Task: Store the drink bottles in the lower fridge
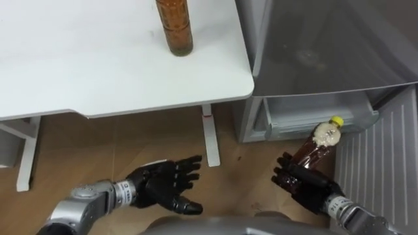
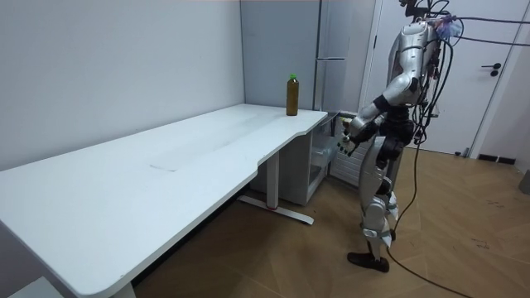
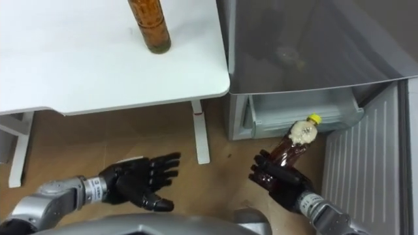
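Observation:
My right hand is shut on a brown drink bottle with a yellow cap, held tilted low in front of the open lower fridge compartment. My left hand hangs open and empty above the wooden floor. A second brown bottle stands upright on the white table near its fridge-side edge. In the room view I stand in front of the table corner and the fridge, and the green-capped bottle stands on the table.
The open fridge door, ribbed and white, lies to my right. The grey upper fridge front rises above the open compartment. A white table leg stands on the wooden floor between my hands.

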{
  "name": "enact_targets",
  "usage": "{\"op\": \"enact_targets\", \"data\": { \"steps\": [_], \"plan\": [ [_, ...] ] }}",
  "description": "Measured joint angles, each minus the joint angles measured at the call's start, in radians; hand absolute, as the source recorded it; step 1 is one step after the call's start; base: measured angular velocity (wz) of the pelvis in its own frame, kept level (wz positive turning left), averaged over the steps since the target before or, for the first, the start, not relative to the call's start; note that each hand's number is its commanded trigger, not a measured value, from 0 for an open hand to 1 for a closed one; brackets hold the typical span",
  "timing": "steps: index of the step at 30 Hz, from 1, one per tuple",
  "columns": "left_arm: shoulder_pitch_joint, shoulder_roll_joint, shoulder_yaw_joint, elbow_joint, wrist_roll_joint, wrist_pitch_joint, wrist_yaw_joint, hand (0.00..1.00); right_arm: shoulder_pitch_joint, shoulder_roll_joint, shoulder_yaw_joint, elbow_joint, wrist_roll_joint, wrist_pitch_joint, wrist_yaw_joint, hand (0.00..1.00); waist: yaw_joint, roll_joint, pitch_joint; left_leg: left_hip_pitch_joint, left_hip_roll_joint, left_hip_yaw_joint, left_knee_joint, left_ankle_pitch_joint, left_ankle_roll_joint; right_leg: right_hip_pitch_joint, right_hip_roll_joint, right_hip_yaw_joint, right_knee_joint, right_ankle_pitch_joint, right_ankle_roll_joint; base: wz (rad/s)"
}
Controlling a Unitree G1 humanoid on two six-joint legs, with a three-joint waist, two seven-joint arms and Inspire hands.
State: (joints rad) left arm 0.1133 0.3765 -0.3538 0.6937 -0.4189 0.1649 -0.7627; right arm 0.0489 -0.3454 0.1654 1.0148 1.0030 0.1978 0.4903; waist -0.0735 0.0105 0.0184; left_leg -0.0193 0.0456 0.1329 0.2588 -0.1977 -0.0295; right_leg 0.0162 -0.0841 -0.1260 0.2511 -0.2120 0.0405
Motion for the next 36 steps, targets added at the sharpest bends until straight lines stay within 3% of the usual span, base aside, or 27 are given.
{"op": "enact_targets", "data": {
  "steps": [2, 4, 6, 8, 10, 15, 18, 20, 25, 30, 36],
  "plan": [
    [-0.001, -0.013, 0.014, 0.083, 0.002, -0.001, 0.036, 0.0, -0.023, 0.002, -0.001, 0.031, 0.025, 0.0, -0.024, 1.0, 0.016, -0.009, 0.0008, 0.0, 0.0, 0.004, 0.0, 0.0, 0.0, -0.002, 0.001, 0.002, -0.003, 0.0, 0.0, -0.05],
    [0.0, -0.044, 0.086, 0.165, -0.002, -0.018, 0.102, 0.0, -0.032, 0.006, -0.025, 0.039, 0.071, 0.0, -0.071, 1.0, 0.05, -0.021, -0.0056, -0.009, 0.0, 0.01, -0.001, 0.0, 0.0, -0.017, 0.0, 0.008, -0.008, 0.0, 0.0, -0.08],
    [0.0, -0.06, 0.128, 0.222, 0.0, -0.03, 0.155, 0.0, -0.053, 0.021, -0.042, 0.043, 0.106, 0.0, -0.115, 1.0, 0.062, -0.032, -0.0062, -0.012, 0.0, 0.009, -0.002, 0.0, 0.0, -0.018, 0.0, 0.008, -0.009, 0.0, 0.0, 0.0],
    [-0.012, -0.084, 0.176, 0.297, 0.02, -0.045, 0.229, 0.0, -0.102, 0.048, -0.078, 0.058, 0.121, 0.002, -0.162, 1.0, 0.08, -0.047, -0.0086, -0.027, 0.0, 0.006, 0.001, 0.0, 0.0, -0.03, 0.0, 0.005, -0.003, 0.001, 0.001, 0.02],
    [-0.034, -0.096, 0.179, 0.375, 0.018, -0.048, 0.282, 0.0, -0.165, 0.055, -0.082, 0.085, 0.143, 0.002, -0.192, 1.0, 0.082, -0.055, -0.0088, -0.049, 0.0, 0.0, 0.011, 0.0, 0.001, -0.05, -0.002, -0.005, 0.008, 0.002, 0.001, 0.06],
    [-0.076, -0.147, 0.229, 0.481, -0.01, -0.066, 0.385, 0.0, -0.267, 0.075, -0.164, 0.18, 0.2, -0.007, -0.259, 1.0, 0.117, -0.055, -0.0074, -0.1, 0.0, 0.001, 0.018, 0.005, 0.007, -0.109, -0.011, -0.029, 0.049, 0.003, 0.0, 0.0],
    [-0.102, -0.159, 0.234, 0.512, -0.024, -0.067, 0.427, 0.0, -0.325, 0.067, -0.19, 0.194, 0.196, -0.004, -0.308, 1.0, 0.125, -0.053, 0.0079, -0.16, -0.002, 0.002, 0.046, 0.008, 0.011, -0.184, -0.021, -0.043, 0.102, 0.003, 0.0, -0.04],
    [-0.117, -0.159, 0.233, 0.517, -0.029, -0.072, 0.449, 0.0, -0.348, 0.065, -0.191, 0.198, 0.198, -0.004, -0.33, 1.0, 0.128, -0.057, 0.013, -0.196, -0.003, 0.001, 0.065, 0.009, 0.013, -0.218, -0.025, -0.045, 0.12, 0.002, 0.0, 0.0],
    [-0.2, -0.161, 0.233, 0.557, -0.042, -0.082, 0.521, 0.0, -0.467, 0.056, -0.192, 0.234, 0.201, -0.004, -0.394, 1.0, 0.145, -0.085, 0.0346, -0.368, -0.004, -0.008, 0.175, 0.011, 0.02, -0.388, -0.045, -0.053, 0.233, -0.01, -0.013, 0.06],
    [-0.234, -0.162, 0.232, 0.556, -0.073, -0.086, 0.565, 0.0, -0.522, 0.026, -0.192, 0.229, 0.213, -0.004, -0.436, 1.0, 0.164, -0.087, 0.0366, -0.496, -0.007, -0.023, 0.261, 0.004, 0.031, -0.511, -0.061, -0.052, 0.33, -0.039, -0.018, 0.11],
    [-0.251, -0.166, 0.233, 0.552, -0.1, -0.122, 0.6, 0.0, -0.569, -0.01, -0.191, 0.211, 0.209, -0.009, -0.496, 1.0, 0.176, -0.093, 0.0376, -0.583, -0.012, -0.02, 0.295, 0.02, 0.032, -0.619, -0.075, -0.04, 0.402, -0.041, -0.029, 0.02]
  ]
}}
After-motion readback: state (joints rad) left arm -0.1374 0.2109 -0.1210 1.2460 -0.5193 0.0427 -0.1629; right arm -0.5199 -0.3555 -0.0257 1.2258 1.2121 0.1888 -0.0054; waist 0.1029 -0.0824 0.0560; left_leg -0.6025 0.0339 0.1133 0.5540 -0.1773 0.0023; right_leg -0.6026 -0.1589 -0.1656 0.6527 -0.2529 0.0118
